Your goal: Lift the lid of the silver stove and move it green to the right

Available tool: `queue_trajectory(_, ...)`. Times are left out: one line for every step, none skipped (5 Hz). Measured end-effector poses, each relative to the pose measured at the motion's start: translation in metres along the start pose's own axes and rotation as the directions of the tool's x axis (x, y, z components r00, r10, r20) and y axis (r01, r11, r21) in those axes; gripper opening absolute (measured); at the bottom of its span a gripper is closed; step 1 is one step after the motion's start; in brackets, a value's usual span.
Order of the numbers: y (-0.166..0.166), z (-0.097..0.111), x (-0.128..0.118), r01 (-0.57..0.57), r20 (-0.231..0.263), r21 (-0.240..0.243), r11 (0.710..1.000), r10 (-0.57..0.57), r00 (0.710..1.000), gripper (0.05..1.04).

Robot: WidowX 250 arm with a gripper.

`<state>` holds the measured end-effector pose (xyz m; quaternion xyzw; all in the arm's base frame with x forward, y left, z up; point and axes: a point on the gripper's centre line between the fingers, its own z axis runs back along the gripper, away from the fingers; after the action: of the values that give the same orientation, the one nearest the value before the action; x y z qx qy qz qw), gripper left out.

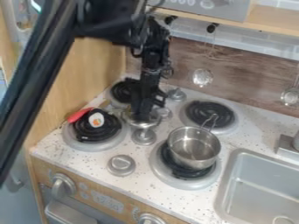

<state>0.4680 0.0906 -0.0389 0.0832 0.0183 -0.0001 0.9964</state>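
Observation:
My gripper (144, 113) hangs over the middle of the stove top, between the back-left and front-right burners. It is shut on a silver lid (140, 123), whose rounded metal shows just under the fingertips. The fingers hide the top of the lid. To the lower right, a silver pot (196, 151) stands uncovered on the front-right burner, its thin handle pointing to the back. The lid and the pot are apart.
A red-handled thing (79, 114) lies by a black pan-like shape with a white and orange piece (96, 120) on the front-left burner. A silver knob (121, 165) stands near the front edge. The sink (262, 183) is at right; utensils hang at the back wall.

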Motion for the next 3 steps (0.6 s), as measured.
queue_trajectory(0.009, -0.003, 0.001, -0.034, -0.009, -0.019, 0.999, 0.033, 0.999, 0.297)
queue_trajectory(0.008, -0.007, -0.005, -0.041, 0.004, -0.049, 0.998, 0.041, 0.999, 0.586)
queue_trajectory(0.005, 0.011, -0.012, -0.020, 0.054, -0.073, 0.997, 0.024, 0.998, 0.894)
